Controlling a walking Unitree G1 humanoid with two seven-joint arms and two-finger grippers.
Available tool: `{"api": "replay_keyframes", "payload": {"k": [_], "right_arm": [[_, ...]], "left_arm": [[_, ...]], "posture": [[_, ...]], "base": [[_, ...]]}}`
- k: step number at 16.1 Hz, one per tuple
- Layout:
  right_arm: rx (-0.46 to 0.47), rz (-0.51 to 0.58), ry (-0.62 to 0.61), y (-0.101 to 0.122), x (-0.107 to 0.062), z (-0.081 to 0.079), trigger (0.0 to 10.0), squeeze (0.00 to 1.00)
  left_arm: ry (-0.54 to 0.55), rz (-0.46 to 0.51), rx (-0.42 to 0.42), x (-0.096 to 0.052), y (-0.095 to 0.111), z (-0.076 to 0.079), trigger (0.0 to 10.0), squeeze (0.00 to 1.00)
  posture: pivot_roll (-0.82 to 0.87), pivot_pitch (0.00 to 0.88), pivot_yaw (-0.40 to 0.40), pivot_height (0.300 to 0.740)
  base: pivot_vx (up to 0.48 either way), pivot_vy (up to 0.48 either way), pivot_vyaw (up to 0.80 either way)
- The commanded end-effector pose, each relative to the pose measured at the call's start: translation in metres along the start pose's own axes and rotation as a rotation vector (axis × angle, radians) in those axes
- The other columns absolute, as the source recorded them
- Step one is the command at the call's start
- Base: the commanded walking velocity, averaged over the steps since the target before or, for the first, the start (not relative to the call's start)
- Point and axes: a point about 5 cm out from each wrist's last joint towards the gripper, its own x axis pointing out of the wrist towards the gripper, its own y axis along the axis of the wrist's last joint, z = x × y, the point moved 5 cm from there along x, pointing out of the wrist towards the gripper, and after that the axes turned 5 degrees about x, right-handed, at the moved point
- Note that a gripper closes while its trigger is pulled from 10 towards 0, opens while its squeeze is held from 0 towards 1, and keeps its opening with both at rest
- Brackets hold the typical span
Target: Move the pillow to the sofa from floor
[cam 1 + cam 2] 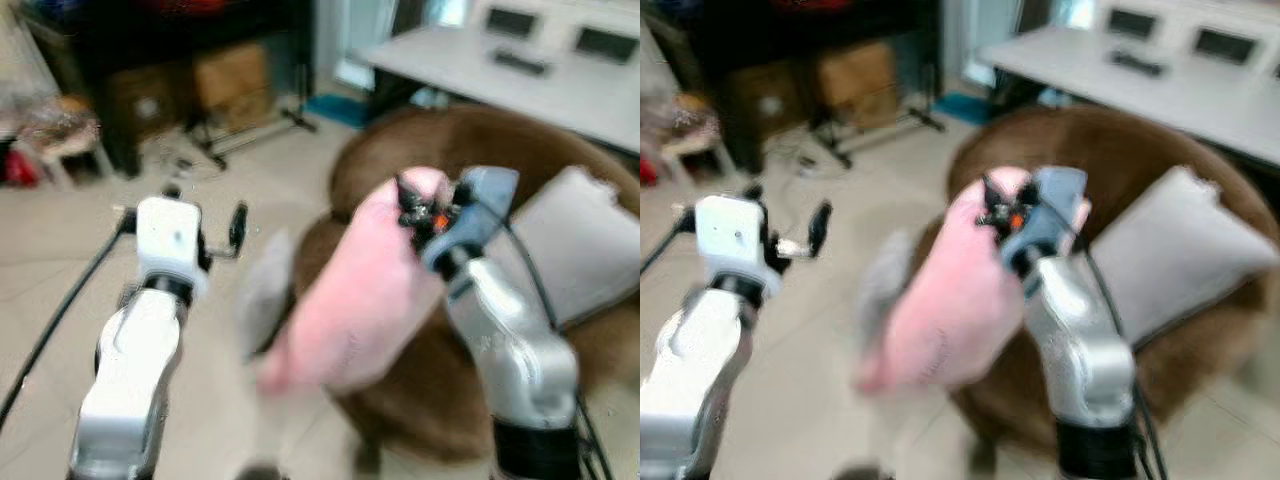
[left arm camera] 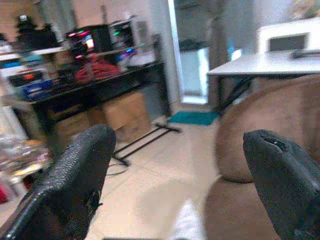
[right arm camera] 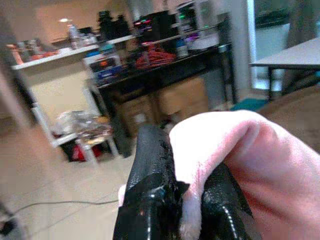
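Two silver arms are reaching forward in the head views: the right hand (image 1: pixel 425 215) is pinching a corner of the pink pillow (image 1: pixel 350 300), which is hanging in the air in front of the brown sofa (image 1: pixel 440 150), where a grey cushion (image 1: pixel 575 250) is lying. Seen from the left wrist, the left hand (image 2: pixel 175 175) is spreading its fingers (image 2: pixel 75 175) wide, gripping nothing. Seen from the right wrist, black fingers (image 3: pixel 150 195) are clamping the pillow's folded pink fabric.

The place looked like a lab set in a living space: a brown sofa (image 1: pixel 480 150) stood at right, a white desk (image 1: pixel 520 80) at upper right, and black equipment racks (image 3: pixel 165 30) with cardboard boxes (image 1: pixel 230 75) at upper left.
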Motion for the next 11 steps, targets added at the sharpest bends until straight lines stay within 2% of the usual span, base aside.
{"api": "replay_keyframes", "payload": {"k": [1, 5, 7, 11], "right_arm": [[-0.025, 0.07, -0.008, 0.0181, -0.0021, 0.0047, 10.0, 0.0], [-0.024, 0.069, -0.009, 0.0177, -0.0011, 0.005, 10.0, 0.0], [-0.006, 0.052, -0.025, 0.0152, -0.0003, 0.0085, 10.0, 0.0], [-0.028, 0.055, -0.039, 0.0167, -0.0015, 0.0137, 10.0, 0.0]], "left_arm": [[-0.021, 0.026, -0.003, 0.0022, 0.0072, 0.0058, 10.0, 0.0], [-0.026, 0.027, -0.002, 0.0021, 0.0071, 0.0061, 10.0, 0.0], [-0.03, 0.027, -0.002, 0.0026, 0.0069, 0.0067, 10.0, 0.0], [-0.05, 0.025, 0.003, 0.0032, 0.006, 0.0105, 10.0, 0.0]], "posture": [[0.12, 0.0, -0.008, 0.74], [0.12, 0.0, -0.008, 0.74], [0.12, 0.0, -0.009, 0.74], [0.11, 0.0, 0.0, 0.74]], "base": [[0.262, 0.0, 0.0], [0.262, 0.0, 0.0], [0.261, 0.0, -0.66], [0.262, 0.0, -0.8]]}}
